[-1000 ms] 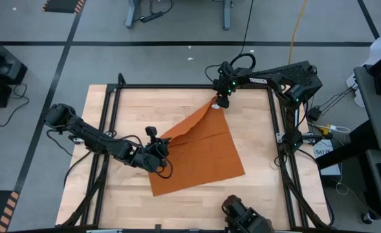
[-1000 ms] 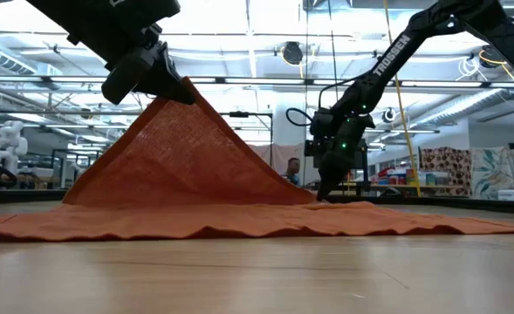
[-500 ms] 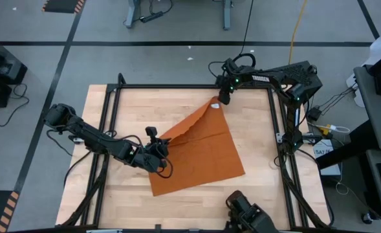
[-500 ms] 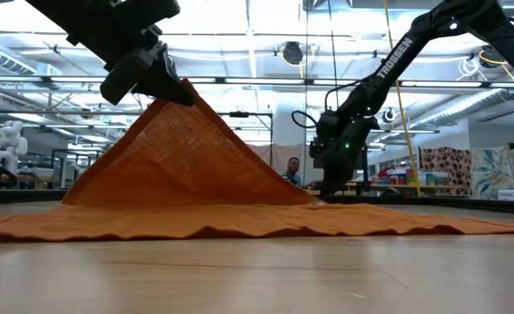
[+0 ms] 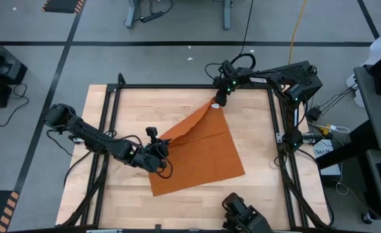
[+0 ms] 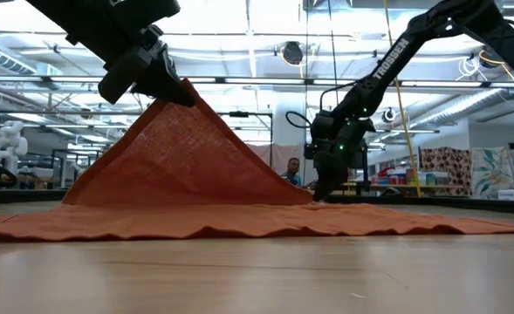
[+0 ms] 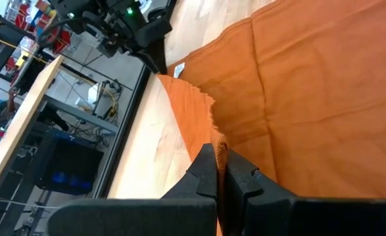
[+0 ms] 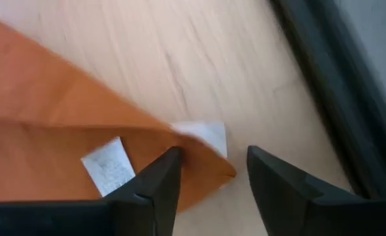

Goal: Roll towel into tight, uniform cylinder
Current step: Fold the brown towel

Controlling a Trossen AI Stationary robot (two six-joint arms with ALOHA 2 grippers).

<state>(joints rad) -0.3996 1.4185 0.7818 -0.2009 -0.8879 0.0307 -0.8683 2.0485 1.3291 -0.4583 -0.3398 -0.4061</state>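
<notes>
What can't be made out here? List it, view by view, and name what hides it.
- High view: the fingers of the right gripper at the far corner of the rust-orange fabric towel are too small to read.
- Right wrist view: whether the right fingers touch the corner; motion blur. Print on the white tags is blurred.
- Low view: the towel's raised fold hides the wooden tabletop behind it.
- Left wrist view: the left gripper covers the pinched edge.

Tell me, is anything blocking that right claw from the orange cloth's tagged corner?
Nothing visible does. The right gripper hangs right over the towel corner with the white tag, fingers apart on either side of it. The left gripper is shut on the towel's opposite edge, holding it lifted.
</notes>
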